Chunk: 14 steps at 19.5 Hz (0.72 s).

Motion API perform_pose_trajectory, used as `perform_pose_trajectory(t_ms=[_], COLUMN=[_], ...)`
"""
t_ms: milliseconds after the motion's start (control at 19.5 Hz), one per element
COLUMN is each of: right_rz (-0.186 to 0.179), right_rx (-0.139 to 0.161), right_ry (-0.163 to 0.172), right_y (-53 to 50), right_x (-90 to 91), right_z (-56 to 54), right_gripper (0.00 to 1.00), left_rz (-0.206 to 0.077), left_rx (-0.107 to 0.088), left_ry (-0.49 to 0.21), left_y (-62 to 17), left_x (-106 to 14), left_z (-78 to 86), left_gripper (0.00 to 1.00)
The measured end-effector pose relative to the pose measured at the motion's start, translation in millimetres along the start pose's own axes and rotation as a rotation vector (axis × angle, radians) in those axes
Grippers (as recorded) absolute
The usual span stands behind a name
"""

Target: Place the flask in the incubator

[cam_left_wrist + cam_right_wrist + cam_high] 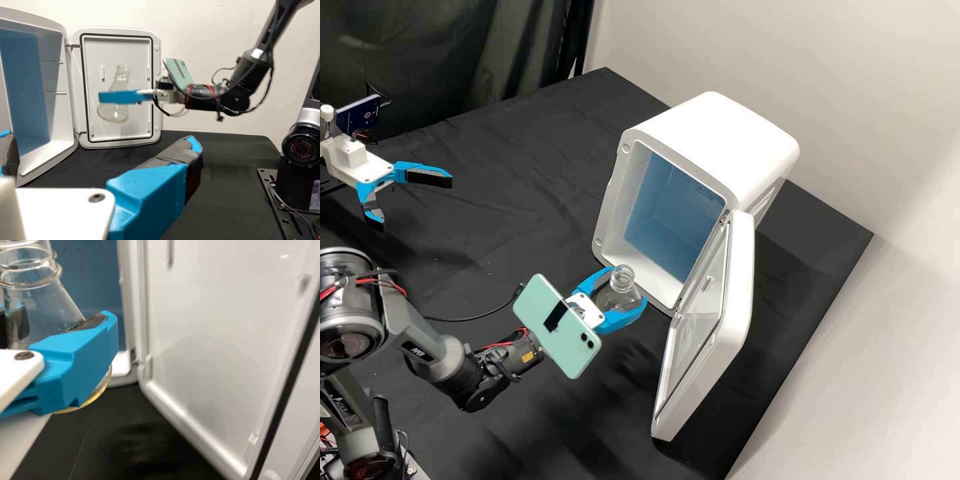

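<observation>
A clear glass flask [624, 274] hangs upright just in front of the incubator's open mouth, near its lower front edge. My right gripper [620, 295] is shut on the flask's body [35, 300], one blue finger [75, 360] across the glass. The white incubator [720, 140] has a blue inside [25, 85], and its door [713, 313] stands swung wide open to the right. In the left wrist view the flask [117, 107] shows against the door's inner face [117, 55]. My left gripper [413, 200] hovers open and empty over the bench's far left, well away from the incubator.
A mint-green phone [557, 327] is strapped to the right arm's wrist. A thin black cable [473, 312] loops through the air along that arm. The bench ends just behind and right of the incubator, beside a white wall.
</observation>
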Motion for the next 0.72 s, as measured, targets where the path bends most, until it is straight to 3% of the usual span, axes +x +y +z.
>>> perform_pose_trajectory(t_ms=[154,256,512,717], right_rz=[0.071,0.097,0.135,0.133], right_rx=[0.016,0.024,0.032,0.037], right_ry=[0.016,0.030,0.085,0.104], right_y=[11.8,15.8,22.2,20.5], right_x=[22.2,33.9,58.6,61.4], right_z=[-4.2,-7.3,-19.1,-24.6], right_gripper=[0.00,0.00,0.00,0.00], left_rz=[0.000,0.000,0.000,0.000], left_rx=[0.000,0.000,0.000,0.000], left_ry=[0.000,0.000,0.000,0.000], left_y=[0.0,0.0,0.0,0.0], left_x=[0.0,0.0,0.0,0.0], left_z=[0.0,0.0,0.0,0.0], left_gripper=[1.00,1.00,1.00,1.00])
